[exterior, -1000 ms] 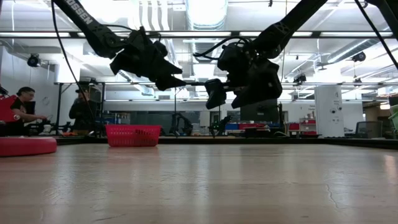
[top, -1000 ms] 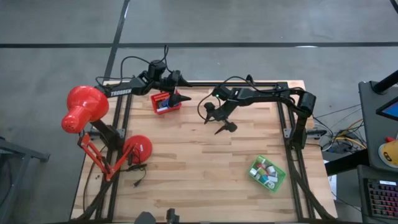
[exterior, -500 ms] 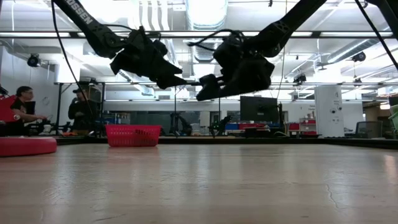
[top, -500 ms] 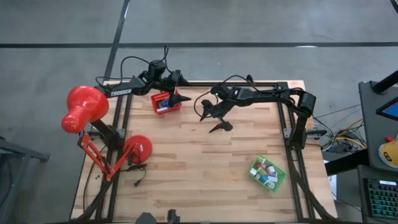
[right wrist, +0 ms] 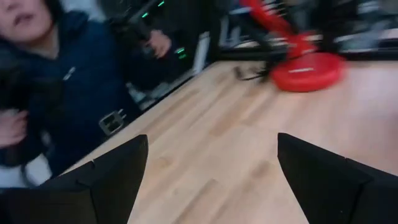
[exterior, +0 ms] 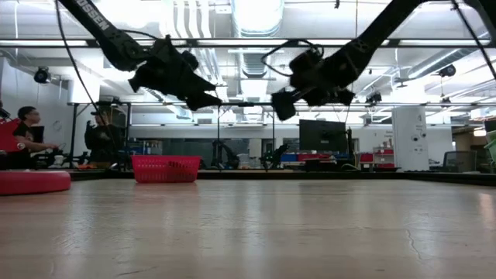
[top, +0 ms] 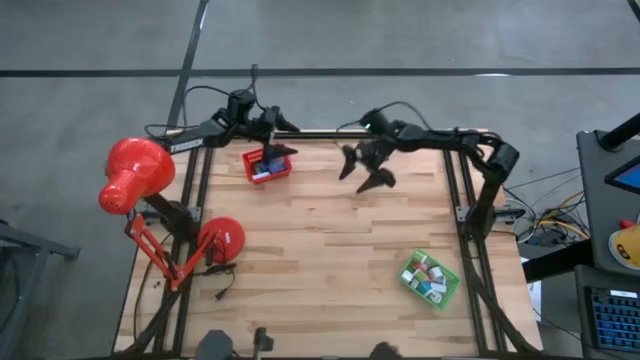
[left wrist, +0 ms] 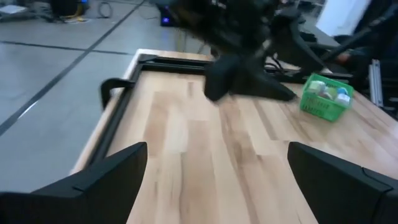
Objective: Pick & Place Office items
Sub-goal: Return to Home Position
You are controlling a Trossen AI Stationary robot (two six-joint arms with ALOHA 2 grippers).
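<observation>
When the surface (top: 330, 250) is seen from above, the left claw (top: 287, 139) hangs at the far left corner, by the far side of the red tray (top: 248, 165). Its two fingers are spread, with nothing between them. Some blue and white pieces (top: 264, 171) lie inside this tray. The right claw (top: 363, 173) hangs over the far middle of the surface, also spread and empty. The other office items (top: 430, 275) lie together in the green tray (top: 423, 291) near the front right corner, well apart from both claws. A red desk lamp (top: 135, 175) stands at the left edge.

At table height, both claws are high over the surface. The left claw (exterior: 203, 98) is above the red tray (exterior: 164, 168) and the right claw (exterior: 280, 107) is near it, not touching.

Past the left wrist, the fingers (left wrist: 93, 183) stand wide apart over bare wood. Farther off is the green tray (left wrist: 317, 107) with office items (left wrist: 328, 92) inside.

Past the right wrist, the fingers (right wrist: 323, 174) are wide apart too. Beyond them are the lamp base (right wrist: 308, 71) and a person (right wrist: 68, 93) in a dark blue jacket beside the surface.
</observation>
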